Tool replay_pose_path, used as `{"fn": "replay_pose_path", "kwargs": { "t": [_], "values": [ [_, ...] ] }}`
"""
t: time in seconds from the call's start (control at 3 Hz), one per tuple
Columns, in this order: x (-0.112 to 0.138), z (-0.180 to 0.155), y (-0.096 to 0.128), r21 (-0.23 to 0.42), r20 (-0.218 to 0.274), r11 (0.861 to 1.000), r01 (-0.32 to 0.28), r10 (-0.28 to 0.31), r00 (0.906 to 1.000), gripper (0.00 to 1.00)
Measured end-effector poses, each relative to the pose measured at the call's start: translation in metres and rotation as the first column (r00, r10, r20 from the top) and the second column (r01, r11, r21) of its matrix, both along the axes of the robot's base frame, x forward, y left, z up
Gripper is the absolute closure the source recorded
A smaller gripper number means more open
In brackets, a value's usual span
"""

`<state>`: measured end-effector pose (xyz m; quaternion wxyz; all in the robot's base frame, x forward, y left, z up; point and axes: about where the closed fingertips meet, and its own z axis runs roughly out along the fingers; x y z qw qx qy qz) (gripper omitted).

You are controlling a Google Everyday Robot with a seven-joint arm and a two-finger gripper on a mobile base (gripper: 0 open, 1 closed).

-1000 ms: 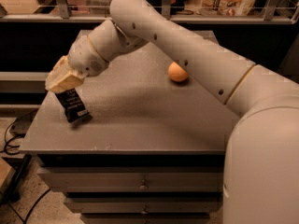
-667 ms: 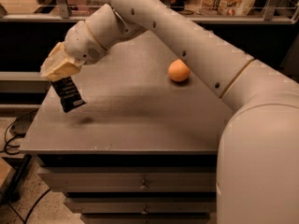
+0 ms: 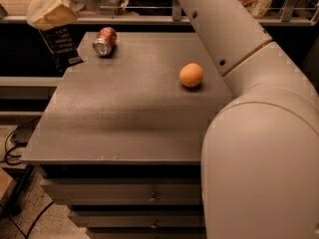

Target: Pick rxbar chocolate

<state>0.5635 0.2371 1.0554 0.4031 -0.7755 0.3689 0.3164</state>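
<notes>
My gripper (image 3: 51, 15) is at the top left of the camera view, raised well above the grey table top (image 3: 124, 113) and past its left edge. Its cream-coloured fingers (image 3: 46, 11) are shut on the top end of the rxbar chocolate (image 3: 61, 47), a flat black wrapper with white lettering. The bar hangs down from the gripper, clear of the table. My arm (image 3: 234, 39) reaches across the top of the view from the lower right.
A red soda can (image 3: 104, 41) lies on its side at the table's far left corner. An orange fruit (image 3: 191, 75) sits at the middle right. Drawers (image 3: 124, 195) run below the table front. Cables (image 3: 12, 148) lie on the floor at left.
The gripper has lifted the bar off the table and carried it up and to the far left. The soda can has come into sight behind where the arm was.
</notes>
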Motion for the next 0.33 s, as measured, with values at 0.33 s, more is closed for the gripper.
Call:
{"fn": "replay_pose_path", "kwargs": {
  "t": [0.33],
  "values": [
    [0.0013,0.0031,0.0002,0.014,0.002,1.0,0.004,-0.004,1.0,1.0]
  ]
}}
